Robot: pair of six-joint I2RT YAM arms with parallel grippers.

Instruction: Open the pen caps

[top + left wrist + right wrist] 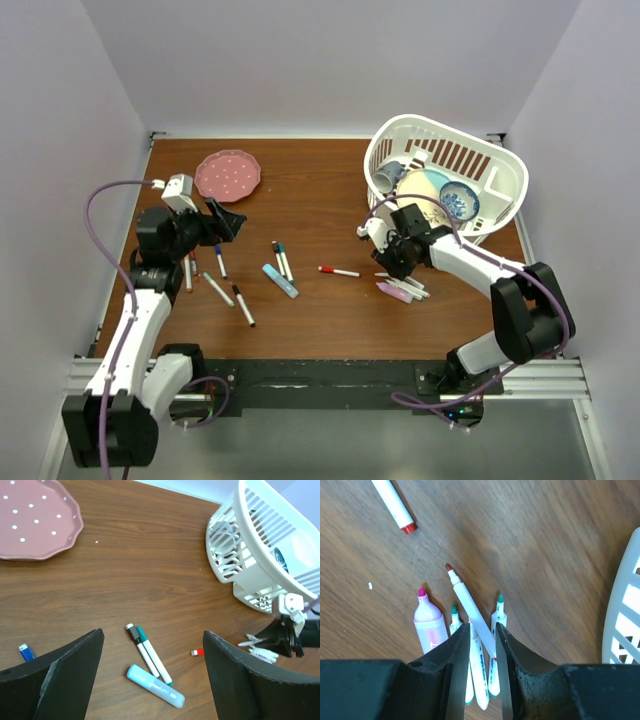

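My right gripper (482, 626) hovers low over a pile of uncapped pens (405, 288), its jaws a little apart. A white red-tipped marker (465, 597) lies slanted in the gap, beside a pink highlighter (430, 625) and teal-tipped markers (499, 612). My left gripper (152, 632) is open wide and empty above the table. Below it lie a black-capped marker (132, 632), a teal-capped marker (142, 636) and a capped light blue highlighter (155, 686). A red pen cap (198, 652) and a blue pen cap (26, 652) peek out beside its fingers.
A pink dotted plate (228, 174) sits at the back left. A white basket (497, 160) holding dishes stands at the back right, close behind my right arm. Several capped markers (218, 290) lie at the left, and a red-capped pen (340, 271) lies mid-table.
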